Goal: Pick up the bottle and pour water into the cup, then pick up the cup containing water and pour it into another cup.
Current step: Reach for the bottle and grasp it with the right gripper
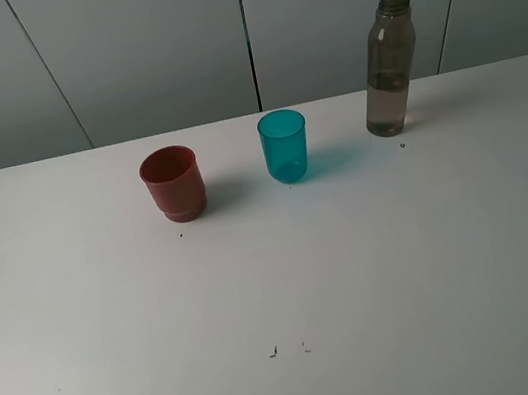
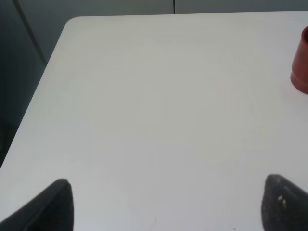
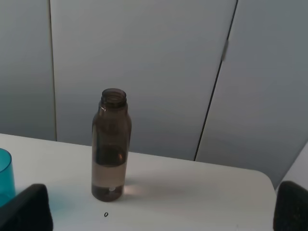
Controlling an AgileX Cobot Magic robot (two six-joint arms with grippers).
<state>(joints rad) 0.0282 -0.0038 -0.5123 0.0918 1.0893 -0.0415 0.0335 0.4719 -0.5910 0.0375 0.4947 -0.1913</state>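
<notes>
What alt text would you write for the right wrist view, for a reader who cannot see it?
A smoky grey-brown bottle stands upright and uncapped on a white table, partly filled, ahead of the open, empty right gripper. The teal cup shows only in part at the frame's edge.

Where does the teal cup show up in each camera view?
Exterior high: the teal cup stands between the red cup and the bottle, near the middle.
Left wrist: not in view.
Right wrist: the teal cup is cropped at the picture's edge, beside the bottle.
Shared landmark: the bottle, in the exterior and right wrist views.
</notes>
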